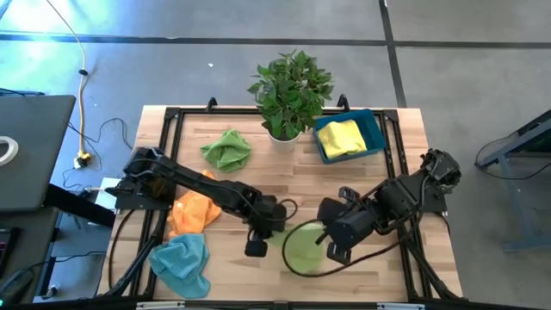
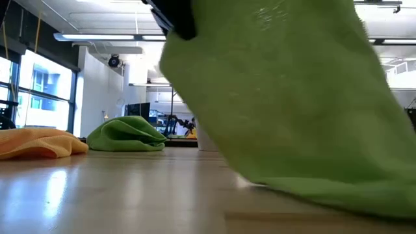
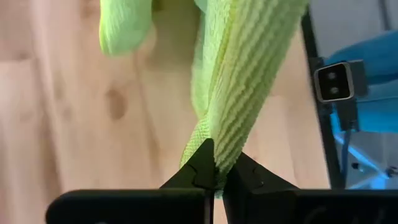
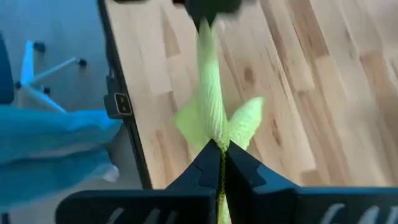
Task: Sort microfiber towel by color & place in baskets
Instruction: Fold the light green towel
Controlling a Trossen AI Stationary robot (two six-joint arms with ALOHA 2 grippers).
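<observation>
Towel first: we see a lime-green microfiber towel [image 1: 303, 248] held between the two arms in the lower middle of the high view, above the table [image 1: 379, 284]. The left gripper [image 3: 216, 176] has its jaws clenched on one edge of that cloth, the ribbed fabric rising from between the dark tips in the left wrist view. The right gripper [image 4: 221, 149] has its jaws clamped on another edge, and its wrist view shows the towel stretching away to the other gripper. In the low view the same cloth fills most of the right side of the frame.

We find one basket [image 1: 374, 129], a dark teal-blue bin in the upper right of the high view; it holds a yellow towel [image 1: 341, 138] and nothing else that we can make out. Just left of it stands a potted plant [image 1: 291, 86] in a white pot.

Loose on the table we count three more cloths: a green towel [image 1: 227, 149] in the upper left part, an orange towel [image 1: 194, 211] partly under the left arm, and a light-blue towel [image 1: 182, 263] in the lower left corner.
</observation>
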